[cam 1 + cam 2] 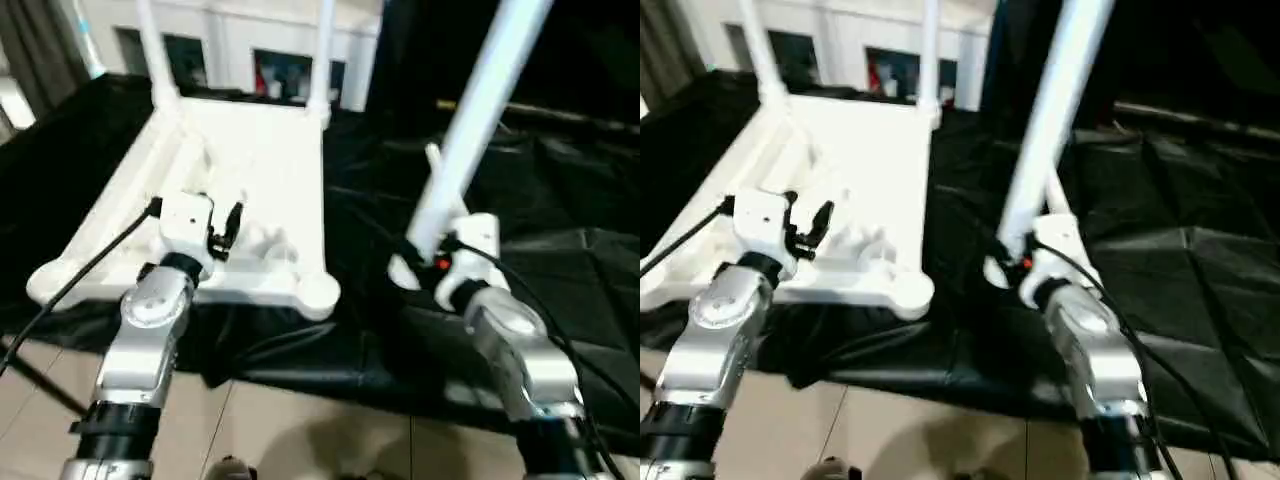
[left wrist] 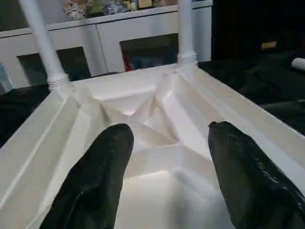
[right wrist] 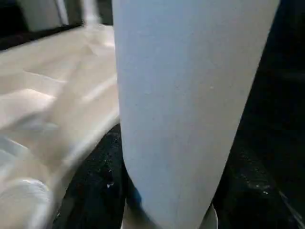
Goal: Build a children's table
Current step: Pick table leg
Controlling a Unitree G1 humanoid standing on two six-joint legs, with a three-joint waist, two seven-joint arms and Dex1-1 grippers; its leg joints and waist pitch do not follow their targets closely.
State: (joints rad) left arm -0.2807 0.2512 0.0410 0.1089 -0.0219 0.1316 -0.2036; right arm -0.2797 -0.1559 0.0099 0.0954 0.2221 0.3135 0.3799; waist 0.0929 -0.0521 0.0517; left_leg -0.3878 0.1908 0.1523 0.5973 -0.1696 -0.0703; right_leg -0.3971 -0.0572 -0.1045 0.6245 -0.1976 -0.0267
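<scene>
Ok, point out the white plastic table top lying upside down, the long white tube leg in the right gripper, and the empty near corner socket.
white plastic table top [image 1: 262, 150], left eye view, ribbed underside.
long white tube leg [image 1: 475, 110], left eye view, mid shaft.
near corner socket [image 1: 318, 290], left eye view, round rim.

- An indoor demo or lab room — black cloth [image 1: 520, 200] covers the work surface, above a pale tiled floor [image 1: 300, 430].
- Behind the cloth — a white cabinet [image 2: 119, 43] with dark glass doors.

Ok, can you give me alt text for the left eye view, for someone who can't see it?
The right gripper holds a white tube leg tilted upward over black cloth, beside an upside-down white table top. Two legs stand in its far corner sockets; the near right socket is empty. The left gripper hovers open over the ribbed underside.
</scene>
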